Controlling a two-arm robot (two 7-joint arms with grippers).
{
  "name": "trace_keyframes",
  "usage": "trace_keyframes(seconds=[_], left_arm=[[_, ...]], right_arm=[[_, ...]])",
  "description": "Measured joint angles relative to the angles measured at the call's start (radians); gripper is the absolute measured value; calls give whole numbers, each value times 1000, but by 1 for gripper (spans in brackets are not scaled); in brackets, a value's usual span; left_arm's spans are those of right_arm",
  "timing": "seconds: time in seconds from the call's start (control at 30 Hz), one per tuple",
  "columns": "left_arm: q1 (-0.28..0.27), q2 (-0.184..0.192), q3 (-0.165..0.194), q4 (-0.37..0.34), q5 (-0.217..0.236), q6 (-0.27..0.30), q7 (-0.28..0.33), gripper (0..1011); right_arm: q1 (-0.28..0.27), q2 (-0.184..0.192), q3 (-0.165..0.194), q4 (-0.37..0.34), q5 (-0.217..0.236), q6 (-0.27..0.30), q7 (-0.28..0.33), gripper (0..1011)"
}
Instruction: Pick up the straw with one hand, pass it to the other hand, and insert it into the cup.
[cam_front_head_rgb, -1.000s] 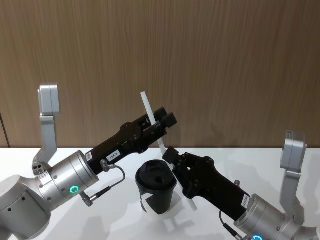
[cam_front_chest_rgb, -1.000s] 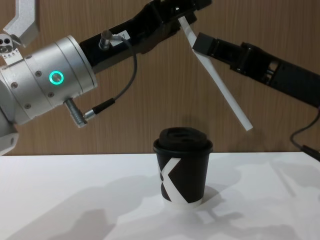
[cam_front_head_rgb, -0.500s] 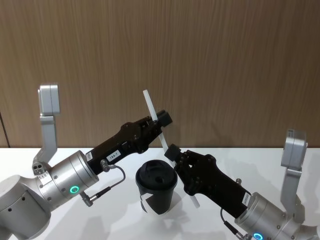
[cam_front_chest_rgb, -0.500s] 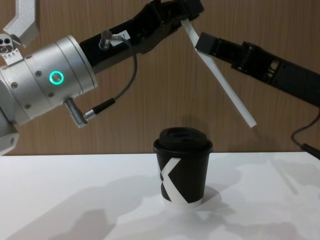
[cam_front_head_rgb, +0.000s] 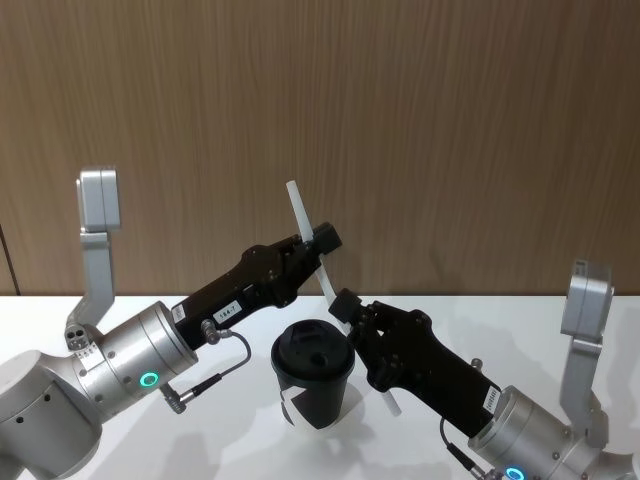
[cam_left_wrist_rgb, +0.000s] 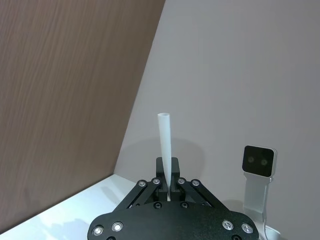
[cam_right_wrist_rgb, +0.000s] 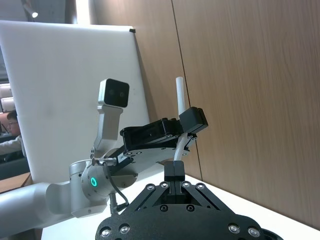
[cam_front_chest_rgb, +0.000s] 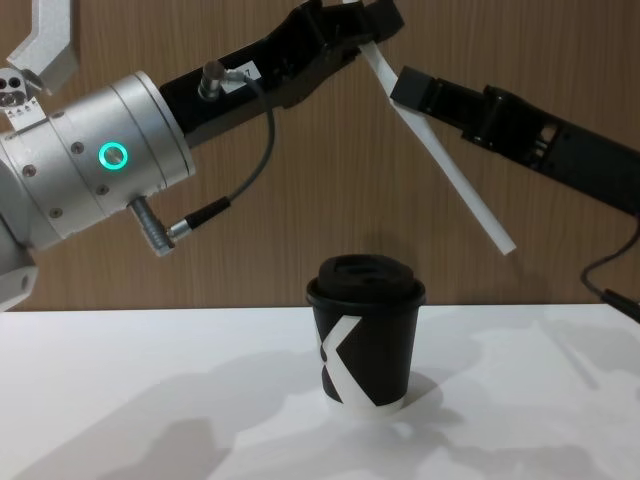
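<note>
1. White straw (cam_front_chest_rgb: 452, 170): a thin, straight, smooth tube. It hangs tilted in the air above the cup and off to its right, with the lower end free and clear of the lid.
2. The left tool (cam_front_chest_rgb: 368, 28) is clamped on the straw's upper part. In the left wrist view the tube pokes out from between closed jaws.
3. The right tool (cam_front_chest_rgb: 408, 86) is also closed on the straw, just below the left one. With both gripping at once, this looks like mid-handover.
4. The cup (cam_front_chest_rgb: 365, 345) is black paper with a white K mark and a white bottom rim. It stands upright on the white desk (cam_front_chest_rgb: 140, 410), and nothing touches it.
5. Its black domed lid (cam_front_chest_rgb: 366, 275) is glossier than the cup wall.
6. Risk: with two grips so close on a slick, light tube, any relative arm motion could kink it.
7. Risk: if the left tool's grip is marginal when the right tool lets go, the long free lower end could swing or slip out.
8. Risk: the straw is well off vertical. It needs re-angling before it goes down, or the tip skids on the dome and tips the light cup.
</note>
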Motion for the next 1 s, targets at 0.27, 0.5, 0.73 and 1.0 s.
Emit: trace_keyframes(seconds=[0.27, 0.5, 0.73, 1.0], left_arm=[[0, 0, -1, 0, 0, 0, 1, 5], [0, 0, -1, 0, 0, 0, 1, 5], [0, 0, 0, 0, 0, 0, 1, 6], [0, 0, 0, 0, 0, 0, 0, 6]], right_arm=[[0, 1, -2, 0, 1, -1, -1, 117], [0, 2, -3, -1, 2, -2, -3, 361], [0, 2, -4, -1, 3, -3, -4, 561], [-4, 3, -2, -5, 4, -12, -17, 794]])
